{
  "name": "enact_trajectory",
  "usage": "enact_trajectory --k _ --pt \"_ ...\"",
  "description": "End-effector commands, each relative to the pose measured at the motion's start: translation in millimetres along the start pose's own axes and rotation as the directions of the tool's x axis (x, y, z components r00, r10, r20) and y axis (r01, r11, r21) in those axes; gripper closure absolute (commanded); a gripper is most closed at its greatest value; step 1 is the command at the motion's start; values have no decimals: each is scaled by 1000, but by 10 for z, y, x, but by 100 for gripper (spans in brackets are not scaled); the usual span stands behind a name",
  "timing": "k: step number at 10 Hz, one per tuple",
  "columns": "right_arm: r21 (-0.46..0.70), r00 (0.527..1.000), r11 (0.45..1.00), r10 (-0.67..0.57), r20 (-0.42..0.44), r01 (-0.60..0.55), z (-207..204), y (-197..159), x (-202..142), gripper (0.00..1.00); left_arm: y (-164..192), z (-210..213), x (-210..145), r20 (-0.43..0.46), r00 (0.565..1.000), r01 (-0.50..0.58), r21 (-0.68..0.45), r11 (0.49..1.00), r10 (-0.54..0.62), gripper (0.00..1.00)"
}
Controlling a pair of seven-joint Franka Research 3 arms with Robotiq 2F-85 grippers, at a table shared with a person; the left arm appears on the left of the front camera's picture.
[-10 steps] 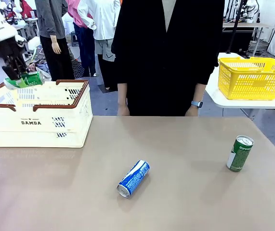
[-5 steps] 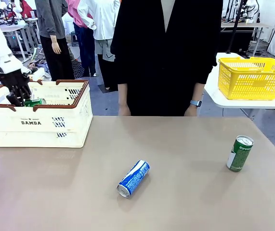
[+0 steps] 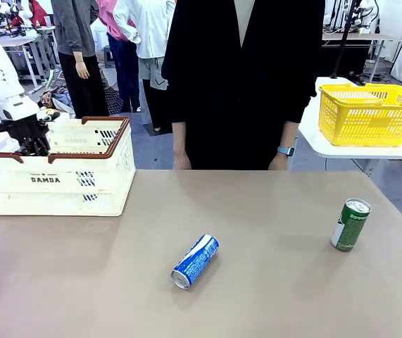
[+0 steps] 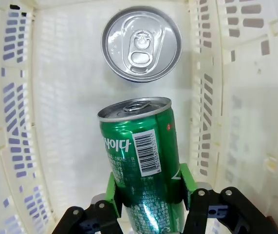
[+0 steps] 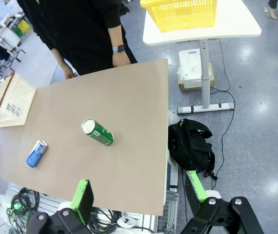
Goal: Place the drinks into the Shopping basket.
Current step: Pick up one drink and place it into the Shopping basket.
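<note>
The left gripper (image 3: 33, 144) is lowered inside the Shopping basket (image 3: 60, 184) and is clenched on the held green can (image 4: 139, 161), which is gripped by its lower body between the green pads. Ahead of the gripper a second can (image 4: 141, 44) is seen end-on inside the basket, silver top facing up. Slotted cream walls are found close on both sides of the gripper, with little room left. The right gripper (image 5: 139, 191) is released, high beyond the bench (image 5: 129, 87) edge. Below it, a standing green can (image 3: 350, 224) and a blue-and-white can (image 3: 195, 260) lying on its side are seen well apart on open bench. A person (image 3: 243, 84) is stood at the far edge, and a yellow basket (image 3: 369, 113) is set on a side table.
</note>
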State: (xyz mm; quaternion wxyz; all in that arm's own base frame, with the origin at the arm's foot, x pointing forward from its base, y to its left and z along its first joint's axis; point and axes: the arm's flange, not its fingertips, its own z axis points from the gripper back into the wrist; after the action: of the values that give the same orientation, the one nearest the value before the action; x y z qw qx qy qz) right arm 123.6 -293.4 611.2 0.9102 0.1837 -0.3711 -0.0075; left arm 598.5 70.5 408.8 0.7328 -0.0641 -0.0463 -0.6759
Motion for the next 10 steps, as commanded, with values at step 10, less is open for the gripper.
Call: enact_trajectory --k 10 --pt "-21 1000 1000 -18 -4 17 75 -7 -34 0 -343 1701 224 332 929 -214 125 969 163 0"
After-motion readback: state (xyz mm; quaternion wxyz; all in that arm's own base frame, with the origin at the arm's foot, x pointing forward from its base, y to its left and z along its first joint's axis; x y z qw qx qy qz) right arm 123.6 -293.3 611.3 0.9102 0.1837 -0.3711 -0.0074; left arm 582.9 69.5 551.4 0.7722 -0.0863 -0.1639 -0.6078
